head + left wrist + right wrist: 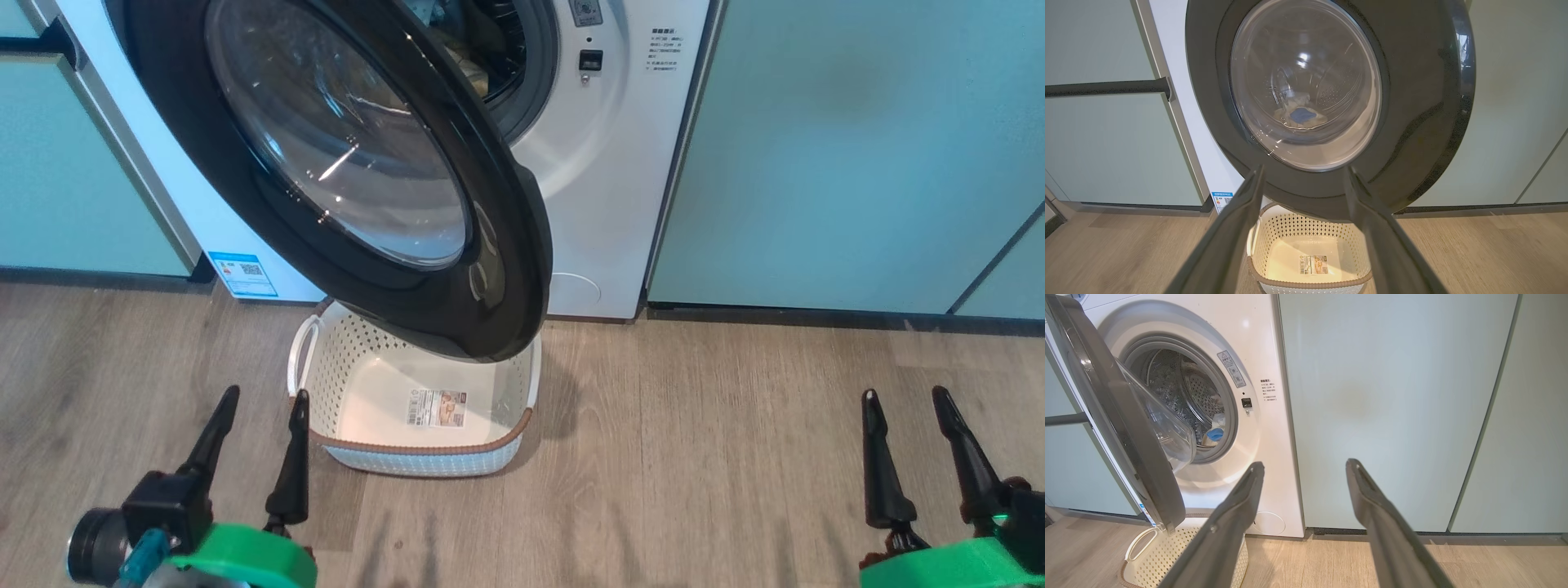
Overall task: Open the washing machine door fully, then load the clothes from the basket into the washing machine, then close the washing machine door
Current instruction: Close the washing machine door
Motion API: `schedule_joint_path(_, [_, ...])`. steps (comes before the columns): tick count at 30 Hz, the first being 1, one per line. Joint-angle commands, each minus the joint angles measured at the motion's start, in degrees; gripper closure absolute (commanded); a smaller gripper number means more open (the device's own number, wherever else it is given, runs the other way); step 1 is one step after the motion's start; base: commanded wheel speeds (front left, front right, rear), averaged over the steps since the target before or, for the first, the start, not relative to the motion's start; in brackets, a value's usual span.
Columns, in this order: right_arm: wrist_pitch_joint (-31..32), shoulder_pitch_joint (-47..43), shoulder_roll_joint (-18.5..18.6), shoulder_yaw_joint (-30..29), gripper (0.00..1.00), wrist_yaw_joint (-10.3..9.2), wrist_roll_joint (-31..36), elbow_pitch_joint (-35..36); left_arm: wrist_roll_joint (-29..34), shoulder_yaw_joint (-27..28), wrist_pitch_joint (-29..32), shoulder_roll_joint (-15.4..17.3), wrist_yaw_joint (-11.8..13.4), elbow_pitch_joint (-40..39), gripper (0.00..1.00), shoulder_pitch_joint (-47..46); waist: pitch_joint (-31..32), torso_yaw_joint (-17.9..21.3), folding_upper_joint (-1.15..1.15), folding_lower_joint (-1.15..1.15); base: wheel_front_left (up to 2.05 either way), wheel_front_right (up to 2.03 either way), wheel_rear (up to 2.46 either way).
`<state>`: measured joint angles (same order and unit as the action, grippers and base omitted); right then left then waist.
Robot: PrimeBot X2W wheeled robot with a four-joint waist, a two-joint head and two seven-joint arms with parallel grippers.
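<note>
Watching the door hanging about half swung out from the washing machine, sitting right over the basket on the floor, with the clothes lying inside the drum and the basket showing nothing but its label. So, by the look of it, loading being done and only the closing push on the door remaining. Seeing the left end effector hovering just beside the basket's near corner and the right end effector well off to the other side, both standing wide open, gripping nothing and touching nothing.
</note>
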<state>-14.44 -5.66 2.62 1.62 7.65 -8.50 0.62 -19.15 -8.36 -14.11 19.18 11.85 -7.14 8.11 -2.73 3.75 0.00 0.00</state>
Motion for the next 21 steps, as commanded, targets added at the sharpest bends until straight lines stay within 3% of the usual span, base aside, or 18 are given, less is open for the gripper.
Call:
schedule_joint_path(1, [-0.56,1.23,0.26,1.06,0.0,-0.16,0.0,1.68,0.41,1.84,0.03,0.94,0.64,-2.04,0.0,-1.6,0.04,0.05,0.0,0.0,0.0,0.0,0.0])
schedule_joint_path(16, [-0.56,1.1,0.26,1.64,0.0,-0.16,-0.29,1.17,0.51,1.06,0.06,0.92,1.16,-1.8,0.0,-1.71,0.47,0.74,0.0,0.0,0.0,0.0,0.0])
schedule_joint_path(17, [-0.56,1.05,0.26,1.67,0.56,-0.16,-0.37,1.08,0.5,1.03,0.05,0.95,1.18,-1.8,0.0,-1.7,0.49,0.75,0.0,0.0,0.0,0.0,0.0])
schedule_joint_path(18, [-0.56,1.02,0.26,1.71,1.0,-0.16,-0.44,0.98,0.47,1.02,0.05,0.97,1.2,-1.81,0.0,-1.69,0.52,0.76,0.0,0.0,0.0,0.0,0.0])
schedule_joint_path(21, [-0.56,0.95,0.26,1.92,1.0,-0.16,-0.64,0.6,0.38,0.99,0.05,0.99,1.23,-1.77,0.0,-1.65,0.58,0.74,0.0,0.0,0.0,0.0,0.0])
